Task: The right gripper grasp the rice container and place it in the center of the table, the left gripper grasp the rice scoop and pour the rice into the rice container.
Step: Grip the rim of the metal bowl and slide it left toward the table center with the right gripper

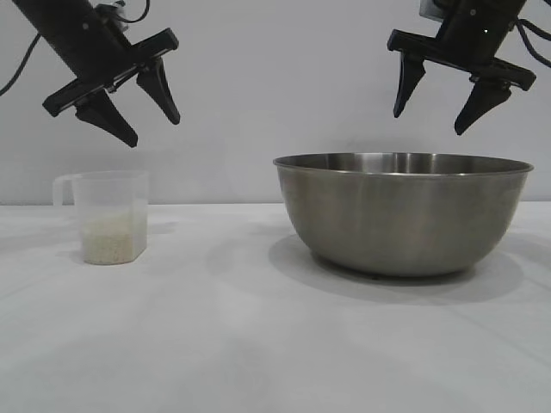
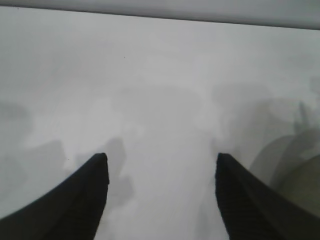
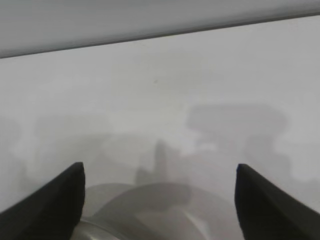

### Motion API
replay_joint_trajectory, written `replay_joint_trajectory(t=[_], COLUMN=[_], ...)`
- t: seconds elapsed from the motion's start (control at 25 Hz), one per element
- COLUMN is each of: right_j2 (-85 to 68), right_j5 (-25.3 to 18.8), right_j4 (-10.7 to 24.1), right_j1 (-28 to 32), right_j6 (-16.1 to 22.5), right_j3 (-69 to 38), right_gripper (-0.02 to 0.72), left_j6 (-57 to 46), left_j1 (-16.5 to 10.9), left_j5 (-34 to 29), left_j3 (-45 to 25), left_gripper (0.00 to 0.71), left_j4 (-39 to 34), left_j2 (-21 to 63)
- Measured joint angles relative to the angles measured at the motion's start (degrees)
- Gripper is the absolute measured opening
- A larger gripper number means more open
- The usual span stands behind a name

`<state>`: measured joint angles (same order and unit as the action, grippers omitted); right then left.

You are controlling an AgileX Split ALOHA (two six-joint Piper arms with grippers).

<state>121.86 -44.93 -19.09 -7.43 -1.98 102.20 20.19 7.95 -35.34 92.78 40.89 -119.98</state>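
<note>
The rice container, a large steel bowl, stands on the white table right of centre. Above its right half hangs my right gripper, open and holding nothing; its wrist view shows the bowl's rim below the spread fingers. The rice scoop, a frosted plastic cup with a loop handle on its left side, stands at the left with rice in its bottom. My left gripper hovers tilted above the scoop, open and empty. Its wrist view shows bare table between the fingers.
A plain light wall rises behind the table. Bare tabletop stretches between the scoop and the bowl and across the whole front. Shadows of both arms fall on the table surface.
</note>
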Motion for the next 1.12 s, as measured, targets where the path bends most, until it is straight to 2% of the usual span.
replay_joint_trajectory(t=[0.12,0.24,0.32,0.64,0.76,0.8,0.88,0.92,1.0,1.04,1.12], right_j2=[0.0,-0.6,-1.4,-7.2,-7.3,-7.3,-7.3,-7.3,-6.8,-6.2,-4.7], right_j5=[-0.4,-3.2,-6.6,-24.0,-25.6,-25.6,-25.7,-25.7,-25.7,-25.7,-25.7], right_j4=[1.5,4.9,6.9,10.7,10.7,10.3,9.8,9.5,9.4,9.4,9.4], right_j1=[0.0,0.0,0.0,0.0,0.0,0.0,0.0,0.0,0.0,0.0,0.0], right_j6=[0.0,0.0,0.0,-0.1,-0.2,-0.2,-0.3,-0.3,-0.4,-0.4,-0.4], right_j3=[0.0,0.0,0.0,0.0,0.0,0.0,-0.5,-0.9,-1.7,-1.9,-2.3], right_gripper=[0.571,0.571,0.571,0.571,0.571,0.531,0.536,0.478,0.479,0.43,0.435], left_j6=[0.0,0.1,0.1,0.1,0.1,0.1,0.1,0.1,0.1,0.1,0.1], left_j1=[0.0,0.0,0.0,0.0,0.0,0.0,0.0,0.0,0.0,0.0,0.0], left_j5=[0.0,-0.1,-0.1,-0.2,-0.7,-0.8,-1.1,-1.1,-1.5,-1.6,-1.8], left_j3=[0.0,0.0,0.0,0.0,0.0,0.0,0.0,0.0,0.0,0.0,0.0], left_gripper=[0.405,0.405,0.405,0.405,0.405,0.405,0.405,0.405,0.405,0.405,0.405], left_j4=[0.0,0.0,0.0,-0.1,-0.1,-0.1,-0.1,-0.1,-0.1,-0.2,-0.3], left_j2=[0.0,0.0,0.0,0.0,0.0,0.0,0.0,0.0,0.0,0.0,0.0])
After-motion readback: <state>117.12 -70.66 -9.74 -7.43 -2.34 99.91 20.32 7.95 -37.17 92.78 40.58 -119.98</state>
